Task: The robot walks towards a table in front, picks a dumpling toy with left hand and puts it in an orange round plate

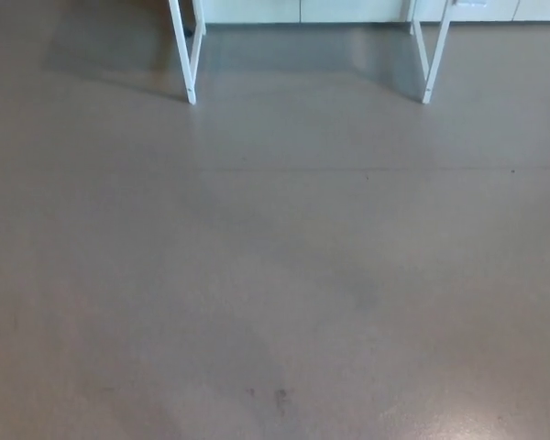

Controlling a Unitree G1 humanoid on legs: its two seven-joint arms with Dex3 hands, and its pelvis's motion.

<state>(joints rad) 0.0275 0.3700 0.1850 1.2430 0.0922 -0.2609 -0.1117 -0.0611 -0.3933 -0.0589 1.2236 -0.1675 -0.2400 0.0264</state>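
Neither the dumpling toy nor the orange round plate shows in the head view. Only the lower parts of a table's white legs appear at the top: a left pair (pixel 187 55) and a right pair (pixel 433 55). The tabletop lies above the picture's edge. No hand or arm of mine is in view.
Grey-brown floor (pixel 275 275) fills almost the whole picture, with a few small dark spots (pixel 280 395) near the bottom. A pale wall base or cabinet front (pixel 348 9) runs along the top behind the table legs.
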